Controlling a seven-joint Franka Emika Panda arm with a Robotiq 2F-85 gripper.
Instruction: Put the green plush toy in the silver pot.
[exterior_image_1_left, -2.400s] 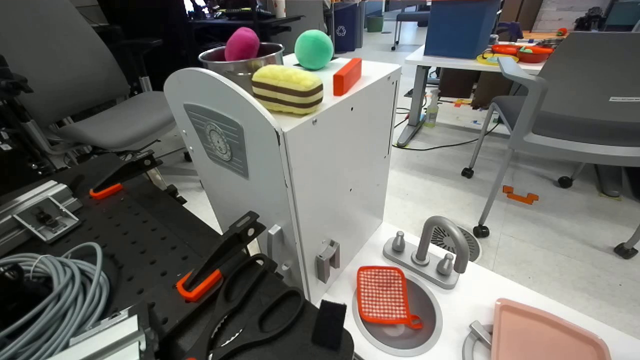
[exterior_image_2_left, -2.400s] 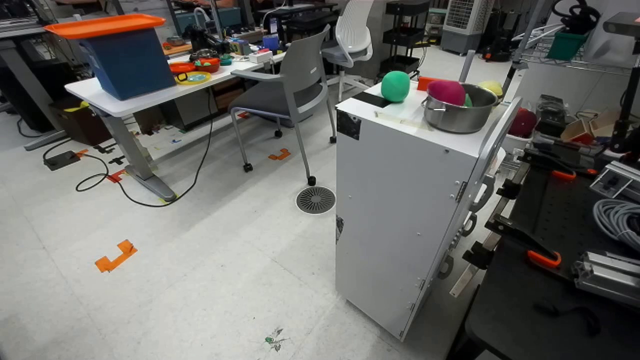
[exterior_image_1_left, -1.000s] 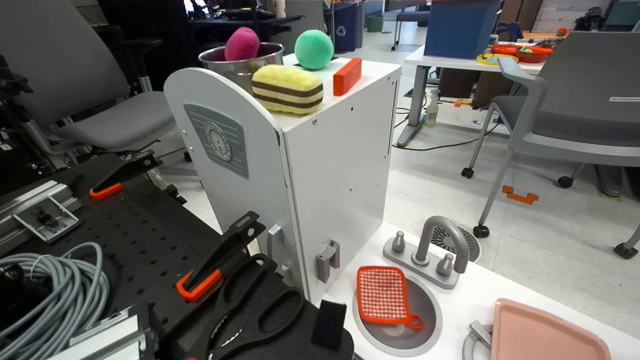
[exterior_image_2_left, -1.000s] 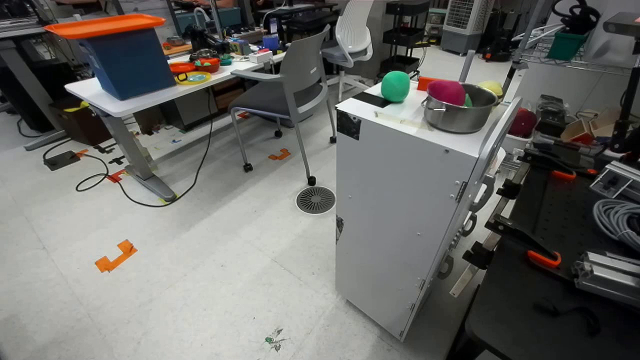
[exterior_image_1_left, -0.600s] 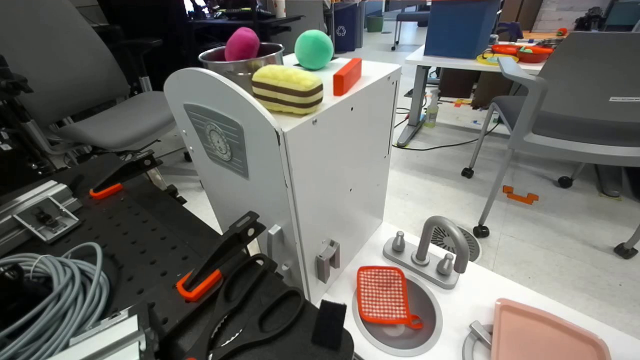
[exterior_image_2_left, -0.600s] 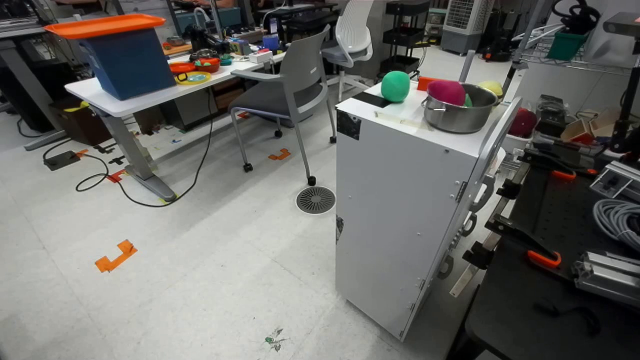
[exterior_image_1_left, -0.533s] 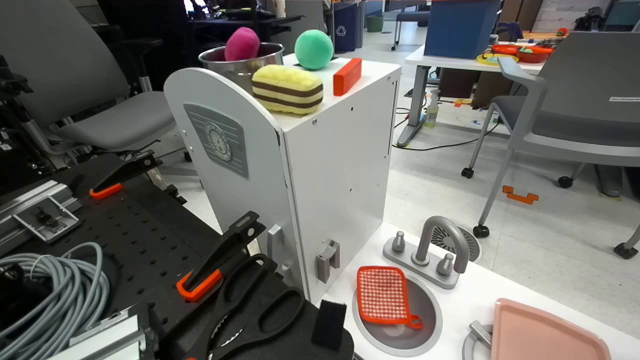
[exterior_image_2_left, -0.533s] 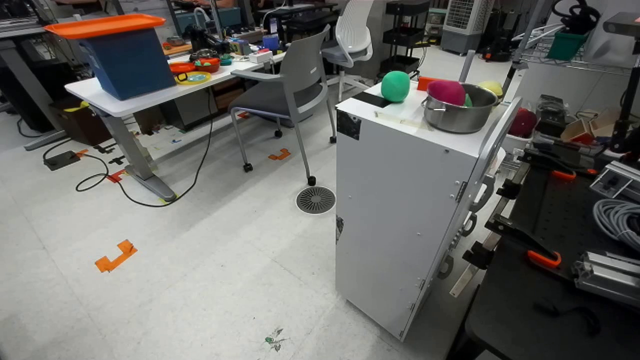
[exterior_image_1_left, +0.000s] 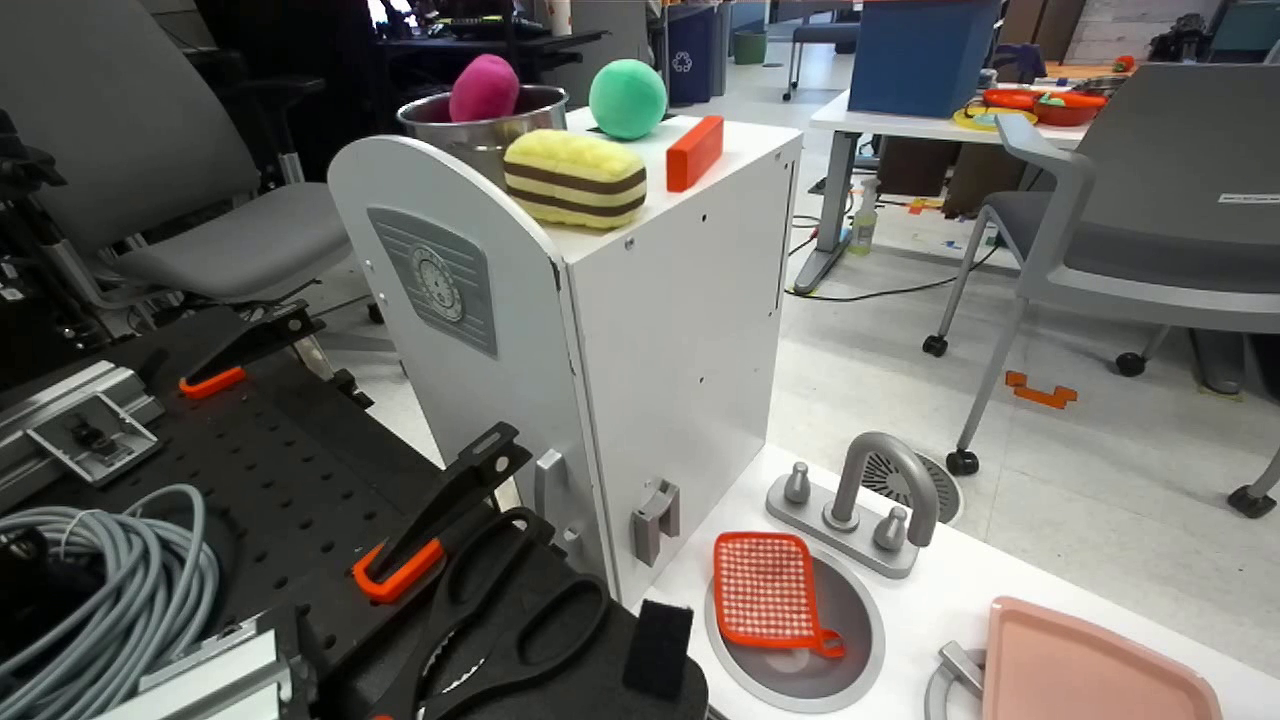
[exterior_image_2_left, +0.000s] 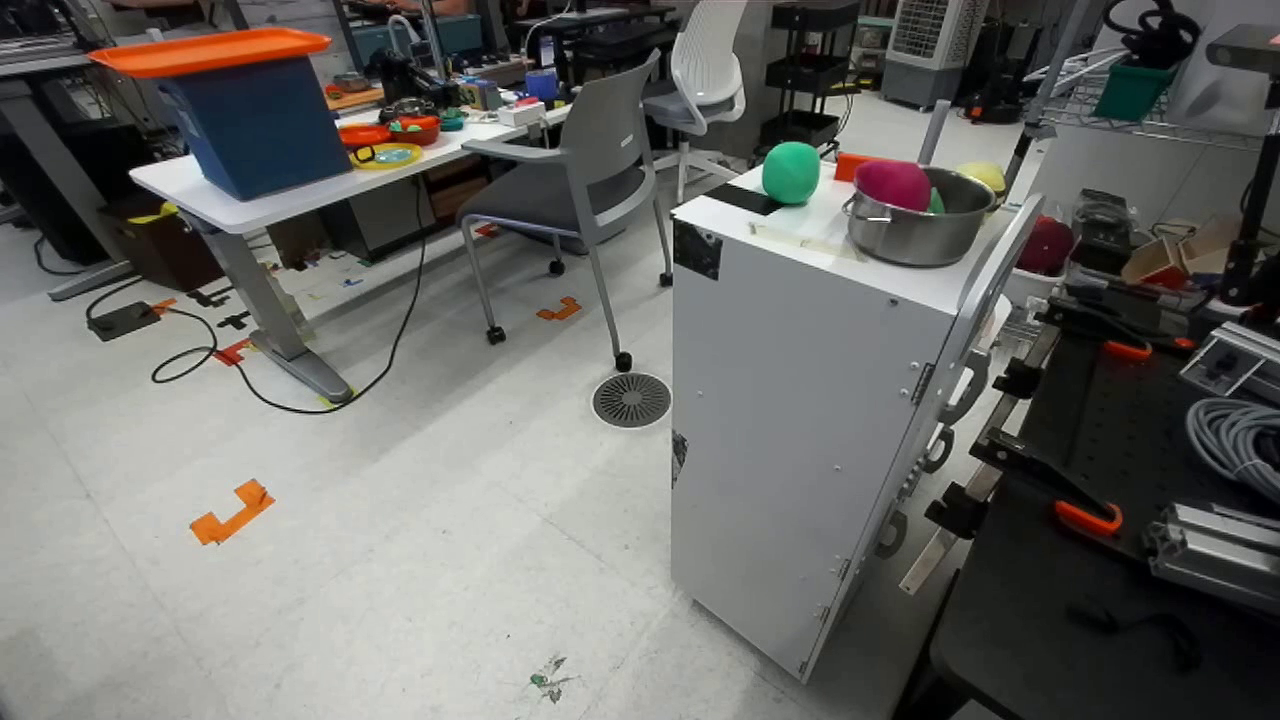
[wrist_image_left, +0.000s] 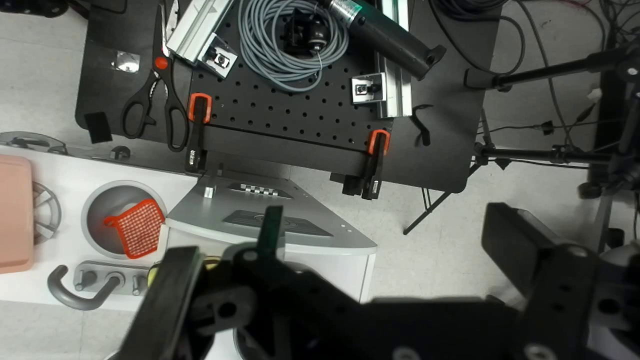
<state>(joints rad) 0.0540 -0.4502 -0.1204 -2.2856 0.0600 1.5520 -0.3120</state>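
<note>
Green toy (exterior_image_2_left: 791, 173) loose on the white worktop (exterior_image_1_left: 755, 138), near its edge and apart from the pot (exterior_image_2_left: 915, 238); not yet in it. Chief worry: it is round, so a one-sided push from a finger would likely roll it off to the floor (exterior_image_2_left: 400, 560). Orange block (exterior_image_1_left: 695, 153) sits near; a low, wide approach could clip it. Second worry: pot is partly taken up by the pink ball (exterior_image_2_left: 893, 186), riding above the rim; a toy released over that might perch, then tumble out. A green thing (exterior_image_2_left: 937, 201) also shows inside, too hidden to name. Arm in neither exterior view. In the wrist view the tool (wrist_image_left: 380, 232) fills the lower part, fingers spread wide, nothing held, camera looking down on sink (wrist_image_left: 102, 207) and mitt (wrist_image_left: 141, 229). Toy not visible there; a descent lined up on that view alone would probably miss.
</note>
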